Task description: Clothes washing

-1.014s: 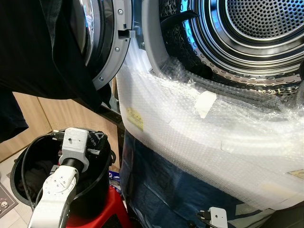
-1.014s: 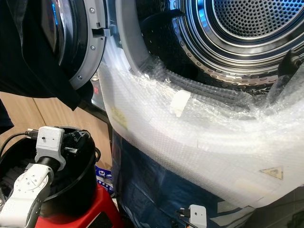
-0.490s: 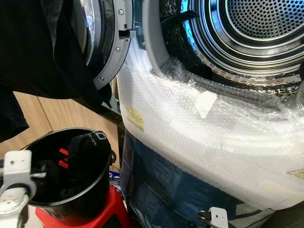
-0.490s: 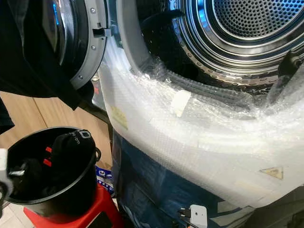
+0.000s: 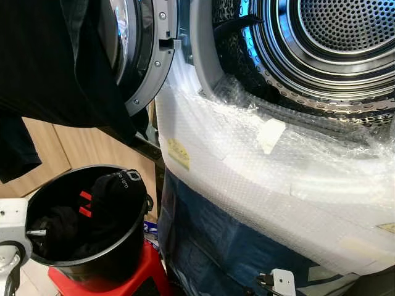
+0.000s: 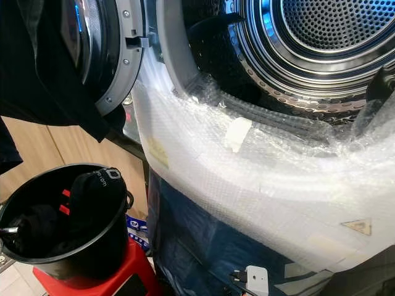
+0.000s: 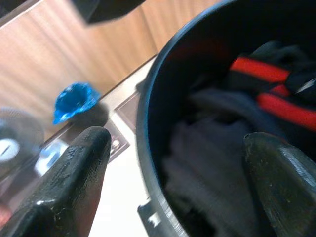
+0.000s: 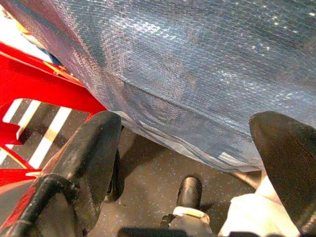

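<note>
1 black bucket (image 5: 117, 259) of dark clothes (image 5: 105, 203) stands on 1 red stool (image 5: 133, 283) beside 1 open washer drum (image 5: 333, 43), its front wrapped in bubble wrap (image 5: 259, 179). The left pincer (image 7: 173, 182) hangs released over the bucket's rim, 1 finger outside, 1 above the clothes. The right pincer (image 8: 197, 168), released, hangs low by the washer's wrapped base.

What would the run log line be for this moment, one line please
left gripper: open over bucket rim | clothes: in bucket | washer drum: door open | right gripper: open, idle low
</note>
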Available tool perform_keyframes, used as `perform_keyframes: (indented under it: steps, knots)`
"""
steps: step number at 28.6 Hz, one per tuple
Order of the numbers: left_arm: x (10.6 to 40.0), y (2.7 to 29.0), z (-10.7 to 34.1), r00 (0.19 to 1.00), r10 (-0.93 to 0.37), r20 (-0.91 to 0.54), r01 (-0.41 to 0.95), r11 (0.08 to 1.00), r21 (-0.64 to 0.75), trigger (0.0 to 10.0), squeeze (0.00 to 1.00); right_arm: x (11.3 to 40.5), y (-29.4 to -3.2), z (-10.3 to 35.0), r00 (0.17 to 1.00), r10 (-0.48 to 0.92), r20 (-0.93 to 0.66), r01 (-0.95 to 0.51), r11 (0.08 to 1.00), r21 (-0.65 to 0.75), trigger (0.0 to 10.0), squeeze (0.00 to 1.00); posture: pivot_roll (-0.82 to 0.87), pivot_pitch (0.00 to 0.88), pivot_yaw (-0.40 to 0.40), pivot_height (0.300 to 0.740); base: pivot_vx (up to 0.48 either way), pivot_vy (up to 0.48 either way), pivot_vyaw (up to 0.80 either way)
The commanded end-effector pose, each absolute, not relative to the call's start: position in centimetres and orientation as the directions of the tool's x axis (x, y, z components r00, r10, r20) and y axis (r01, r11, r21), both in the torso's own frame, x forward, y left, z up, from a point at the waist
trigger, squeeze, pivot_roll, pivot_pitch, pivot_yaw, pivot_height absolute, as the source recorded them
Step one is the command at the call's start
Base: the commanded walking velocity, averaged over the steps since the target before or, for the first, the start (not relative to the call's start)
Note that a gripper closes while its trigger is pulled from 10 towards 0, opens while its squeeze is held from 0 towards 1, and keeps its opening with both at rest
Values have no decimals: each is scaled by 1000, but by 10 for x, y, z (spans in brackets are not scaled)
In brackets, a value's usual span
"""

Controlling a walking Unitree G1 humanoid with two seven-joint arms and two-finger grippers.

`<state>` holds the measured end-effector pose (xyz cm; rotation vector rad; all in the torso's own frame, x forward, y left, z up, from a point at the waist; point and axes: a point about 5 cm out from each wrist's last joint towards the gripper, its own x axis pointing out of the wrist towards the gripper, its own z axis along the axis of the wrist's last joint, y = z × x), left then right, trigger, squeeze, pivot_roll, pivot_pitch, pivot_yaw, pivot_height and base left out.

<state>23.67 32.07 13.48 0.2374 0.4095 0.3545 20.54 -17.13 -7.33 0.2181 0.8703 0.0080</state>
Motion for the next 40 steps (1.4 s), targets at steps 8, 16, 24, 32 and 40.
perform_keyframes:
  steps: [8, 16, 24, 32, 40]
  knots:
    - [236, 300, 133, 874, 107, -474, 32, 961, 276, 10000, 0, 208, -172, -72, 644, 95, -759, 70, 981, 183, 10000, 0, 295, 43, -57, 740, 0, 0, 0]
    - [223, 327, 140, 823, 80, -563, 139, 932, 335, 10000, 0, 208, -172, -72, 641, 97, -762, 66, 981, 181, 10000, 0, 304, 42, -59, 740, 0, 0, 0]
    - [224, 340, 146, 811, 74, -581, 176, 915, 363, 10000, 0, 208, -171, -72, 640, 100, -762, 65, 981, 184, 10000, 0, 306, 41, -60, 740, 0, 0, 0]
    - [235, 330, 128, 802, -15, -597, 223, 935, 277, 10000, 0, 209, -170, -72, 641, 103, -760, 61, 981, 184, 10000, 0, 297, 35, -62, 740, 0, 0, 0]
    - [234, 334, 128, 796, -12, -606, 231, 930, 285, 10000, 1000, 209, -172, -72, 641, 98, -761, 64, 981, 181, 10000, 0, 298, 38, -65, 740, 0, 0, 0]
